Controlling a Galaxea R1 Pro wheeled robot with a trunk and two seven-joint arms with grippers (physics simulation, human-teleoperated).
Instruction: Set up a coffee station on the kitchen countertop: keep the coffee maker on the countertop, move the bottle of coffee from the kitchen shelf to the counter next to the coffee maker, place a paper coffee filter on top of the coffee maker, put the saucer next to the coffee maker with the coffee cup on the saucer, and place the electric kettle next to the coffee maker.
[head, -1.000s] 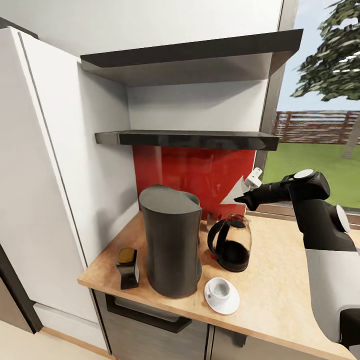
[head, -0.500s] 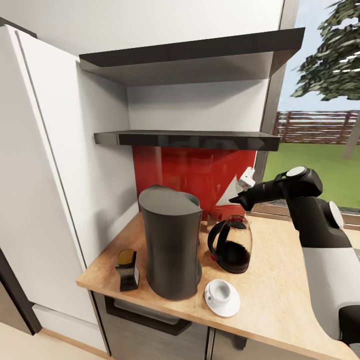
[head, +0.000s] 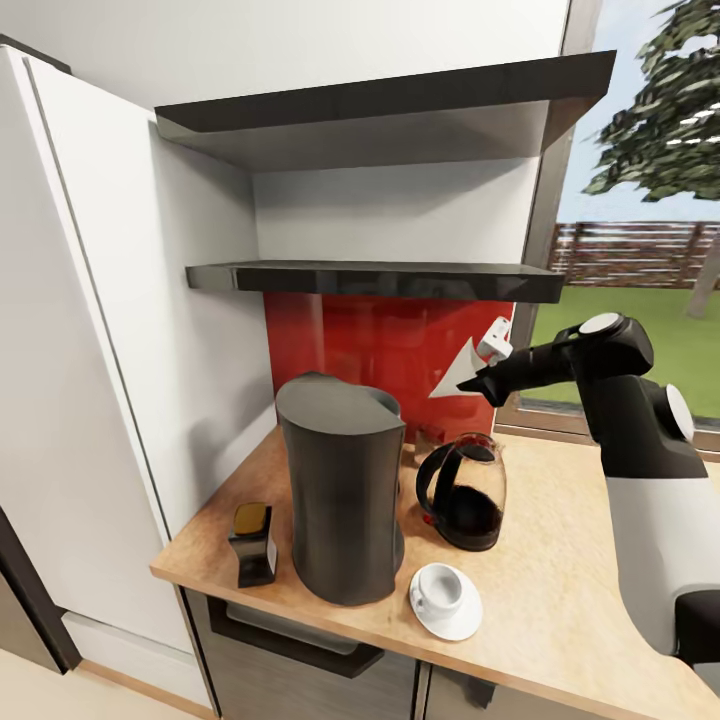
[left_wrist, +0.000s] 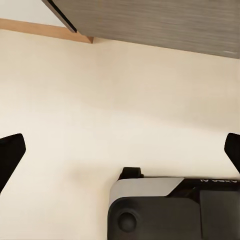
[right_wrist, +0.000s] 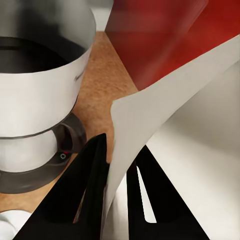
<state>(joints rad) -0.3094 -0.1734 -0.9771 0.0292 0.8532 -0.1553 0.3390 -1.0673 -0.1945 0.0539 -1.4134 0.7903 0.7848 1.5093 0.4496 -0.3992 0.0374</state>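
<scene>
head view: the coffee maker (head: 342, 490) stands upright near the front edge of the desk (head: 560, 560). the bottle of coffee (head: 253, 542) stands just beside it toward the left corner of the desk, close to but apart from its base. the saucer (head: 447, 608) lies at the front of the desk just beside the coffee maker on the other side, and the coffee cup (head: 439, 589) sits on it. the electric kettle (head: 464, 490) stands upright behind the saucer, near the coffee maker, holding dark liquid. the kitchen shelf (head: 380, 277) runs above the red backsplash (head: 385, 345); a second black board (head: 380, 105) hangs higher up. a white tall cabinet (head: 90, 400) borders the desk on the left.

the right gripper (head: 470, 385) is raised above the electric kettle and in front of the backsplash, its jaws pinched on the paper coffee filter (head: 455, 374), which juts out toward the coffee maker as a white pointed sheet, well above the desk.

right wrist view: the two black fingers (right_wrist: 90, 190) clamp the lower edge of the paper coffee filter (right_wrist: 165, 125); the sheet fans upward from between them. the coffee maker (right_wrist: 35, 95) shows beyond, on the desk (right_wrist: 102, 95).

left wrist view: the left gripper (left_wrist: 120, 152) has its jaws spread wide, fingertips (left_wrist: 10, 155) at opposite edges of the picture, nothing between them. pale floor (left_wrist: 120, 100) lies below, with a dark grey cabinet front (left_wrist: 160, 22) at the far edge and part of the robot's base (left_wrist: 175, 207).
</scene>
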